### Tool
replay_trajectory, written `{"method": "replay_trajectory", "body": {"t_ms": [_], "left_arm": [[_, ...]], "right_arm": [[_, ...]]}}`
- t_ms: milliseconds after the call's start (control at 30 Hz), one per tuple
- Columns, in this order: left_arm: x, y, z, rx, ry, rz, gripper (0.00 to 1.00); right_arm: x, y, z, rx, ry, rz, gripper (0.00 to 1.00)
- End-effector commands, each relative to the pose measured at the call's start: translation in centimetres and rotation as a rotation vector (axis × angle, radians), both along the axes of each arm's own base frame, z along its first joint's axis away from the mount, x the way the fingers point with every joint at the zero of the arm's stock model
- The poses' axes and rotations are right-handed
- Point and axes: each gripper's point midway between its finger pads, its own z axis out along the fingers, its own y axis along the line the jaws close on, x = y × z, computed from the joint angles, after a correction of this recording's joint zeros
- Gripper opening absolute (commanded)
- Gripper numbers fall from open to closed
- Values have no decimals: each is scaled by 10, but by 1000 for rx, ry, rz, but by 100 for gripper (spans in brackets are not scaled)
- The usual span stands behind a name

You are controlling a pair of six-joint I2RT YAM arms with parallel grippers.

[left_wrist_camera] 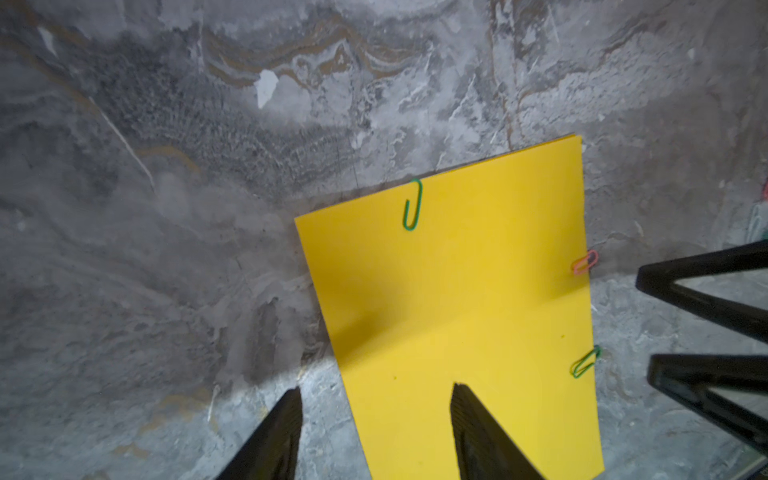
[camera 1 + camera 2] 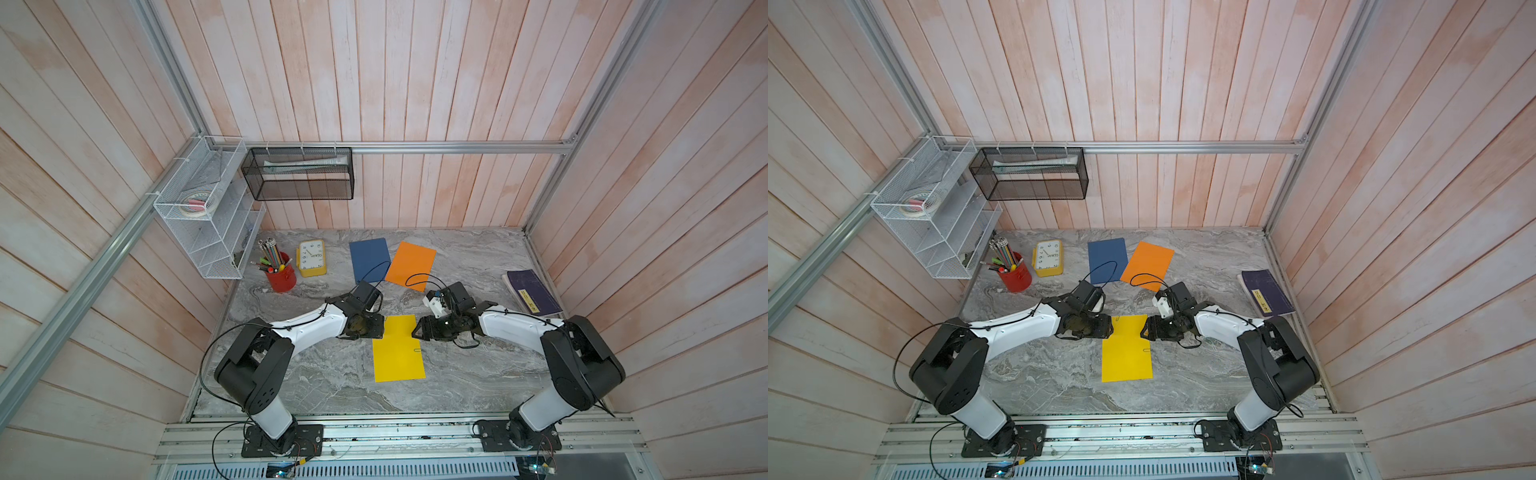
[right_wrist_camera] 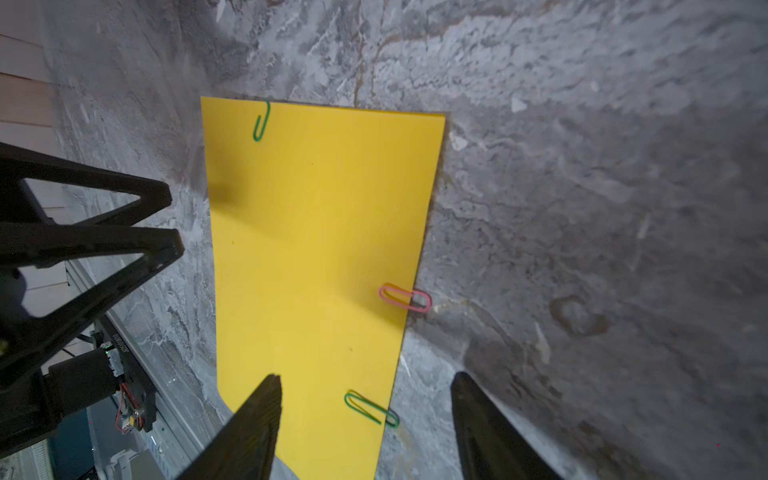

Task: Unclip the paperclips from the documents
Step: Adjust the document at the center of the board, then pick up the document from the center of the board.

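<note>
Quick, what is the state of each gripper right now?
Left gripper: open, holding nothing.
Right gripper: open, holding nothing.

In both top views the left gripper hides the far left corner of the flat yellow paper sheet and the right gripper a bit of its right edge, where one bent-wire paperclip is a speck of no readable colour. Whether the dark blue sheet or the orange sheet bears clips is too small to tell. Both wrist views crop the yellow sheet.
</note>
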Motion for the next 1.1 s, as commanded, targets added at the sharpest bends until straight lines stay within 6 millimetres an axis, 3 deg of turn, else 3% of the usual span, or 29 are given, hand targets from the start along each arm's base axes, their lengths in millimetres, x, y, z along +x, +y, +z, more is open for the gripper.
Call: {"method": "replay_trajectory", "body": {"t_ms": [0,467,1067], "left_arm": [[-4,2,-13,5,31,17,60],[-7,-5,-26,-12,74,4,59],[-8,-16,-29,-62,99,-10,59]], "right_arm": [[-5,-1,-6,-29,20,31,65],[-20,10,-20,-21,62,49,59],[-29,8,-35,-34,102,47,60]]}}
